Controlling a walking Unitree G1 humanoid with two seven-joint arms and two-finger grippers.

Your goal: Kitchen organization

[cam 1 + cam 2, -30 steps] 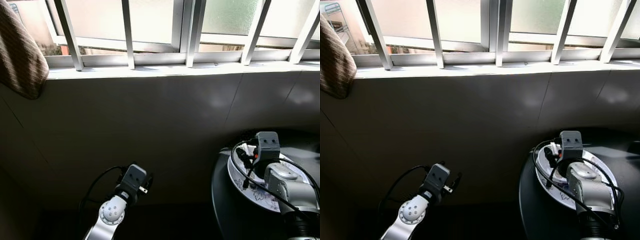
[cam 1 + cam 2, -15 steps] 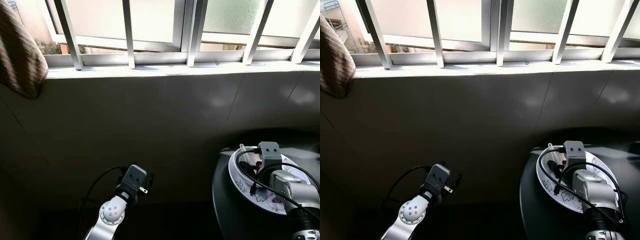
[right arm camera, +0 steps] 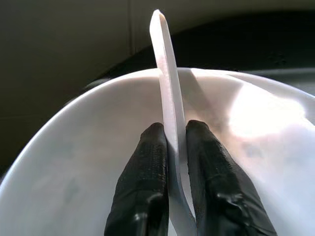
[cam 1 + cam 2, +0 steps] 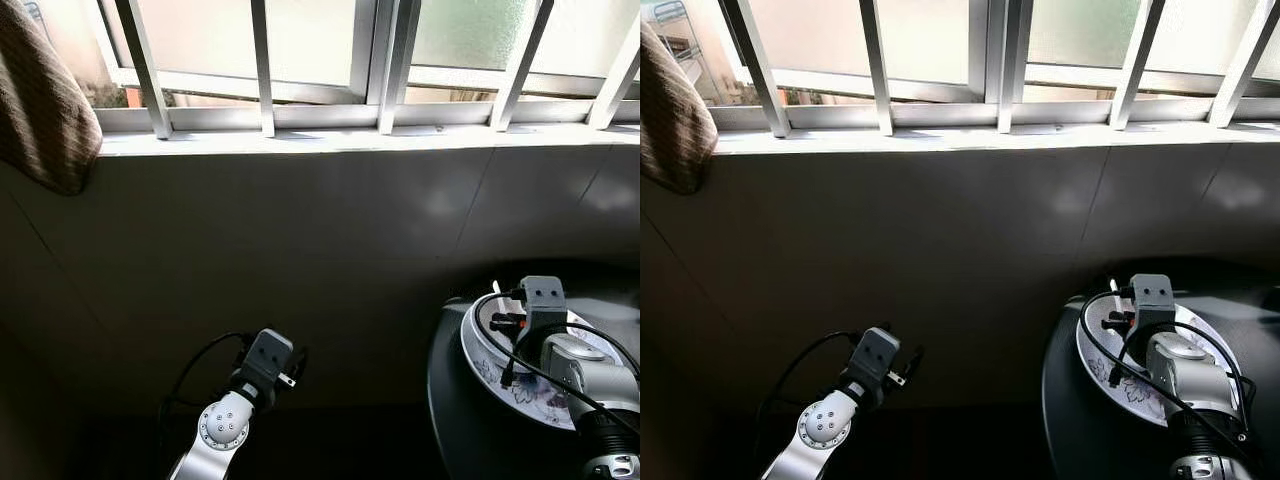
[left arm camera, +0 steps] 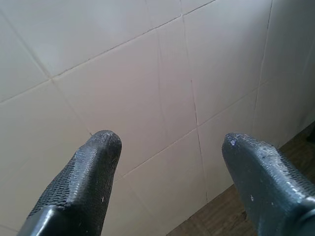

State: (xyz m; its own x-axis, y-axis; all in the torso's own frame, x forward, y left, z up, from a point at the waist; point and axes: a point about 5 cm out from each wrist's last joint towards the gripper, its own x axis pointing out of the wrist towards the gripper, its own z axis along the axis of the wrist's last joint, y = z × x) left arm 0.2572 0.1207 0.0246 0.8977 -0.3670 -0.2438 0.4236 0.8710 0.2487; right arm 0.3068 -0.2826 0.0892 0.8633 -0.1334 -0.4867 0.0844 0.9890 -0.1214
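Right tool (image 3: 170,142) is clamped on a thin white plastic spoon handle (image 3: 167,88) over the white floral plate (image 4: 490,365) on the dark round table (image 4: 450,420); slick handle might slip. Left tool (image 5: 170,167) hangs apart

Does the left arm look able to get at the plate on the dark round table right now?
Probably not: the left gripper hangs low, facing the tiled wall, while the plate sits far across, with the right gripper over it.
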